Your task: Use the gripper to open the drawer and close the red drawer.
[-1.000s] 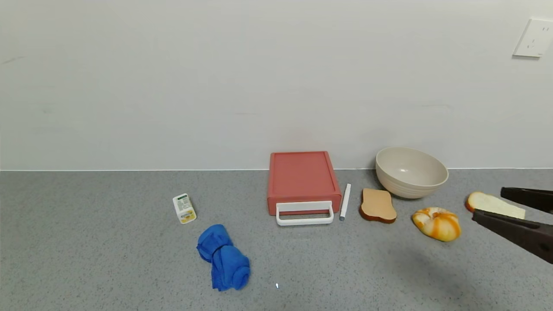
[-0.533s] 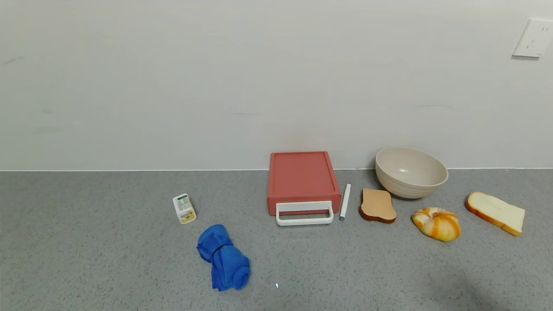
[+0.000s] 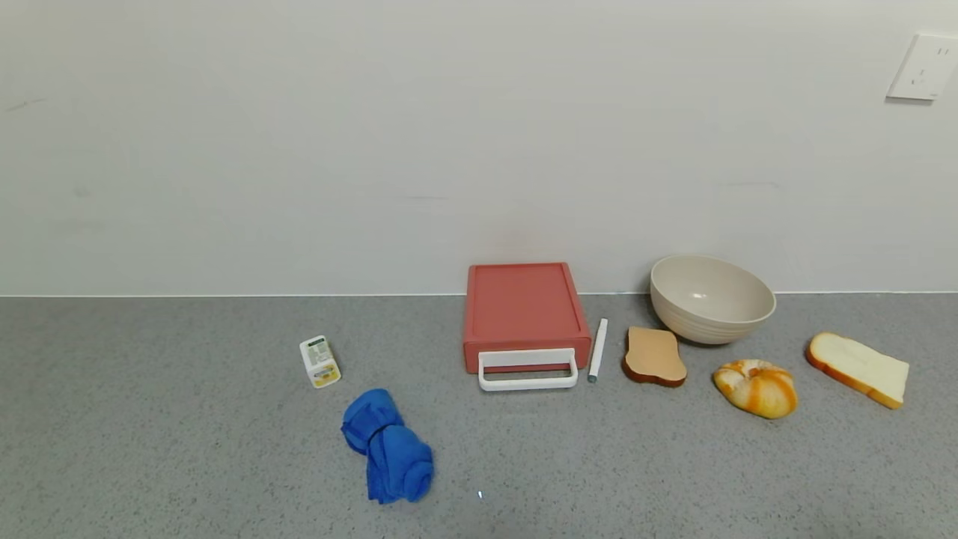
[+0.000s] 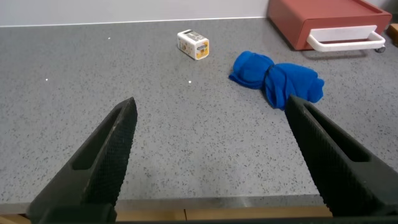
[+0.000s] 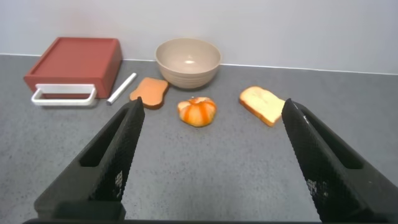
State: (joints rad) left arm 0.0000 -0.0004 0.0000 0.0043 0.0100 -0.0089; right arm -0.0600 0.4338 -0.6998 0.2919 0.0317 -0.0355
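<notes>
The salmon-red drawer (image 3: 523, 308) stands against the back wall near the middle of the grey counter, shut, with its white loop handle (image 3: 528, 370) facing me. It also shows in the left wrist view (image 4: 323, 22) and in the right wrist view (image 5: 76, 62). No gripper shows in the head view. My left gripper (image 4: 211, 109) is open and empty, held up over the counter's front edge, well short of the drawer. My right gripper (image 5: 211, 109) is open and empty, pulled back over the counter's front right, far from the drawer.
A white marker (image 3: 598, 349) lies just right of the drawer. Further right are a brown toast slice (image 3: 654, 356), a beige bowl (image 3: 711, 298), an orange bun (image 3: 756, 387) and a white bread slice (image 3: 857, 368). A blue cloth (image 3: 388, 446) and a small carton (image 3: 319, 361) lie left.
My right gripper, at the right edge of the head view a second ago, has drawn back out of that view. The drawer and other objects have not moved.
</notes>
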